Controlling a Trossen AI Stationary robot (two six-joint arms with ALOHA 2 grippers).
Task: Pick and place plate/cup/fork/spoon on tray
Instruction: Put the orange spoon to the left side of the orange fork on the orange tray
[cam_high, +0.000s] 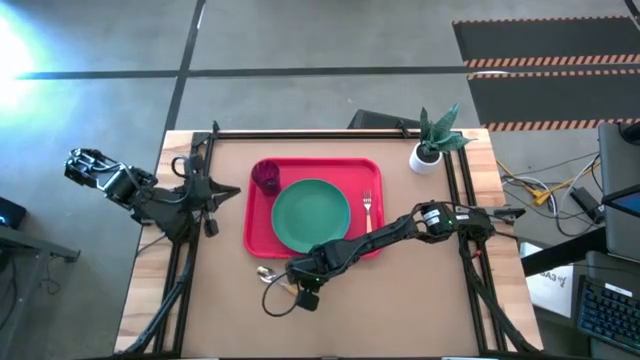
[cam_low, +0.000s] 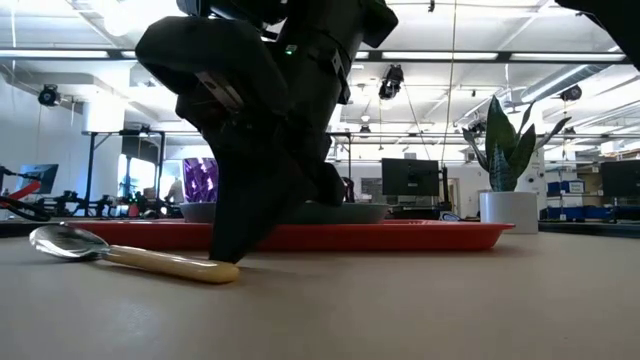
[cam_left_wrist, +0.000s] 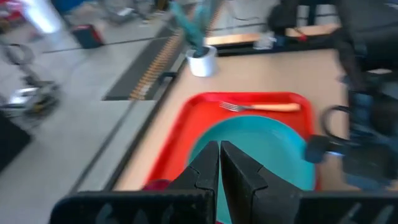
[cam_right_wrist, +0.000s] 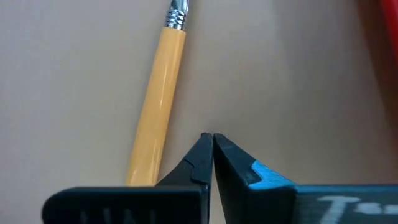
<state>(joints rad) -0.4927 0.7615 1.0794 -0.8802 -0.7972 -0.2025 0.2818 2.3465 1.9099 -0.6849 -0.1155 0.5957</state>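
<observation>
Right gripper is pressing its fingers together on nothing, just beside the wooden-handled metal spoon lying below the flat red tray's lower-left edge. Left gripper is hanging closed and empty over the table's left side.

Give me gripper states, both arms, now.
Left gripper: closed, empty, over the table's left side.
Right gripper: closed beside the spoon handle, holding nothing.

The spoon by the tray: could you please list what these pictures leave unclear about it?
- Spoon handle end: in the right wrist view the gripper covers it.
- Bowl: cut off by the right wrist view's edge; only the handle shows.
- High view: the spoon is too small to tell whether the fingers touch it.
- Left wrist view: the spoon is out of frame.
</observation>
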